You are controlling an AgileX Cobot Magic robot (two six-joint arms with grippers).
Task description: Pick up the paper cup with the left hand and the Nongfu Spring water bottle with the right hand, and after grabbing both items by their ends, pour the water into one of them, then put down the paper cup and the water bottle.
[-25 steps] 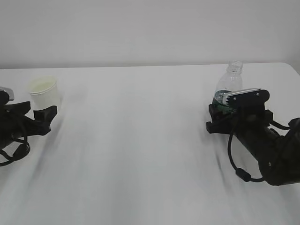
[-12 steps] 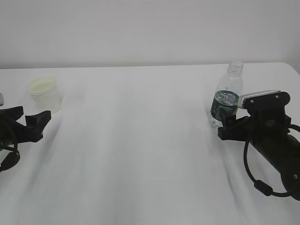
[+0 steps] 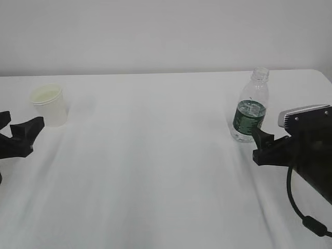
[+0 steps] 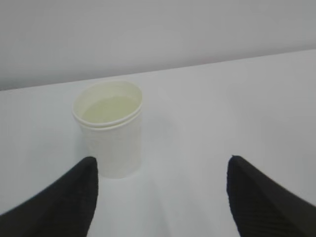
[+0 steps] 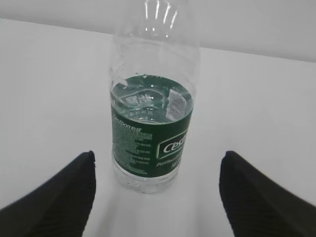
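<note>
Both grippers stood wide and empty; the left gripper [image 3: 21, 136] sat near the paper cup [image 3: 50, 105] at the tabletop's [image 3: 155, 155] left, the right gripper [image 3: 267, 148] just beside the water bottle [image 3: 250, 112] on the right; neither touched its object. Cup and bottle stood upright, long axes vertical, cup mouth and uncapped bottle neck pointing up; the water [image 5: 148, 94] reached roughly the label's top. Risk, as I judged it: a gripper swinging sideways could clip the bottle and tip it, spilling through the open neck; the light cup could topple likewise.
</note>
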